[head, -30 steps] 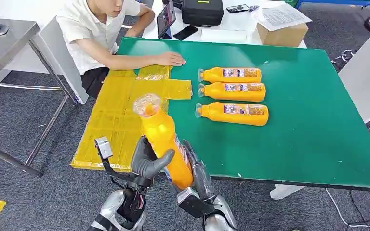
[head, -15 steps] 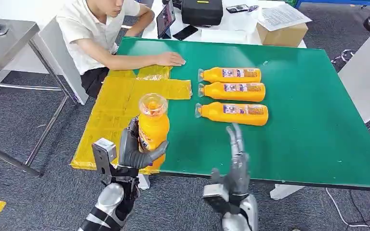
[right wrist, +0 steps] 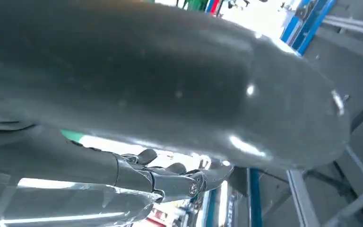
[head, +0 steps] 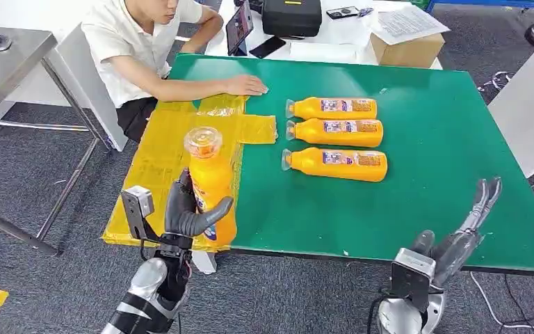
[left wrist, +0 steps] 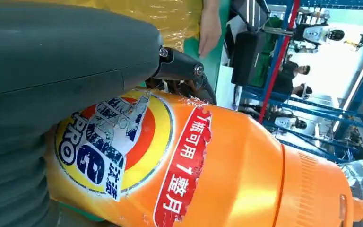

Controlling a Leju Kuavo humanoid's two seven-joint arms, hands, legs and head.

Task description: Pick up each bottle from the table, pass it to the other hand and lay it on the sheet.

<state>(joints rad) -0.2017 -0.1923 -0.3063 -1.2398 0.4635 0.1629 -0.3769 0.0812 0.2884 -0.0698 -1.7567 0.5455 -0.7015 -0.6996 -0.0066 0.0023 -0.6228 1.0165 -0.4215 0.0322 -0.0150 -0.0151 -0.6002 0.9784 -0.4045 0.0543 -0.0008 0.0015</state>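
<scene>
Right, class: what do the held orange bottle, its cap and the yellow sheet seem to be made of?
Orange bottle in the left hand: probably glossy opaque plastic, with bright highlights and a printed label. Cap: clear plastic, orange showing through. Yellow sheet: likely thin translucent plastic film, wrinkled and shiny.

Held bottle (head: 211, 182): glossy orange plastic, clear plastic cap, printed paper-like label peeling at edges (left wrist: 123, 142). 
Three lying bottles (head: 338, 129): same glossy plastic. 
Sheet (head: 174, 156): yellow, shiny, crinkled film. 
Bench (head: 445, 153): matt green top, smooth. 
Left robot hand (head: 188, 212): dull grey plastic, smooth. 
Right robot hand (head: 466, 226): grey, slight sheen; silver metal wrist. 
Floor (head: 28, 181): grey carpet, rough. 
Box (head: 409, 49): brown cardboard.
</scene>
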